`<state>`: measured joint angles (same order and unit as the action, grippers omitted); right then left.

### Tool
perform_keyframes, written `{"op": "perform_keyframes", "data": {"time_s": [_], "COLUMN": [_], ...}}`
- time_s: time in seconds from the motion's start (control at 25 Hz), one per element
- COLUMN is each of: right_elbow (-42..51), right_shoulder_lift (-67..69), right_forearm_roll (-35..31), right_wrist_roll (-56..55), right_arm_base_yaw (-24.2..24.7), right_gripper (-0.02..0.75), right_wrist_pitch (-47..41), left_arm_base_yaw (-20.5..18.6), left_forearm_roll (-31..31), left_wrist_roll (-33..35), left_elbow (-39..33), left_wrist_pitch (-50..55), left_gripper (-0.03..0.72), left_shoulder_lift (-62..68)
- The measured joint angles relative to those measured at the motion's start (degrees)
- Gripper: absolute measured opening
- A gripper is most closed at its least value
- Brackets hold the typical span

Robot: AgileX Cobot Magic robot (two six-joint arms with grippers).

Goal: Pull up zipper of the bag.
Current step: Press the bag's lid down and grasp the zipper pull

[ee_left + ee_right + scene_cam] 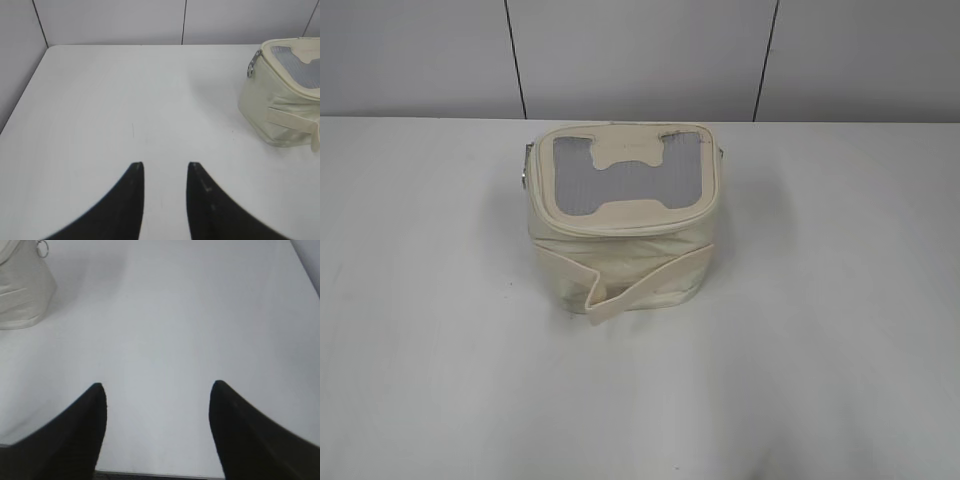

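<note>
The cream boxy bag stands mid-table, its lid with grey mesh window and H-shaped patch facing up, a flat strap across its front. The zipper runs round the lid rim; a silver slider hangs at the left corner. In the left wrist view the bag is at the far right with that slider. In the right wrist view the bag is at the top left with a ring pull. My left gripper and right gripper are open, empty, far from the bag. Neither shows in the exterior view.
The white table spreads around the bag. Grey panelled walls close the back, and a wall runs along the table's left side in the left wrist view. The table's near edge shows under my right gripper.
</note>
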<state>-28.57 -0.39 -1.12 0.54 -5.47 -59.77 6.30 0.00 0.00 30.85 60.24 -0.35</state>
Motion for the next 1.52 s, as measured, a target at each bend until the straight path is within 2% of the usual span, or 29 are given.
{"op": "perform_keyframes", "data": {"time_s": [0.12,0.2,0.4,0.56,0.64,0.88,1.08,1.28,1.4,1.52], "right_elbow": [-0.62,-1.19,-6.77,-19.82,-28.39,-55.72,-76.39,-95.41,-101.73,-103.96], "right_shoulder_lift": [2.91,9.39,38.45,64.75,75.99,103.85,119.76,132.48,138.00,141.27], "right_forearm_roll": [-6.74,-14.31,-35.69,-50.71,-54.93,-56.27,-55.47,-51.97,-50.94,-51.00], "right_wrist_roll": [2.31,7.62,34.04,57.06,63.95,66.84,61.94,56.29,54.45,53.73], "right_arm_base_yaw": [0.00,0.00,0.00,-0.13,-1.17,-7.58,-12.28,-15.72,-16.76,-17.22], "right_gripper": [0.479,0.443,0.414,0.411,0.411,0.411,0.411,0.411,0.411,0.411], "right_wrist_pitch": [1.67,6.17,20.15,22.73,21.94,10.86,0.42,-7.57,-8.80,-8.99], "left_arm_base_yaw": [0.00,0.00,0.00,0.00,0.00,0.00,0.00,0.00,0.00,0.00], "left_forearm_roll": [0.00,0.00,0.00,0.00,0.00,0.00,0.00,0.00,0.00,0.00], "left_wrist_roll": [0.00,0.00,0.00,0.00,0.00,0.00,0.00,0.00,0.00,0.00], "left_elbow": [0.00,0.00,0.00,0.00,0.00,0.00,0.00,0.00,0.00,0.00], "left_wrist_pitch": [0.00,0.00,0.00,0.00,0.00,-0.04,-0.04,-0.04,-0.04,-0.04], "left_gripper": [0.231,0.231,0.231,0.231,0.231,0.231,0.231,0.231,0.232,0.232], "left_shoulder_lift": [0.00,0.00,0.00,0.00,0.00,0.00,0.00,0.00,0.00,0.00]}}
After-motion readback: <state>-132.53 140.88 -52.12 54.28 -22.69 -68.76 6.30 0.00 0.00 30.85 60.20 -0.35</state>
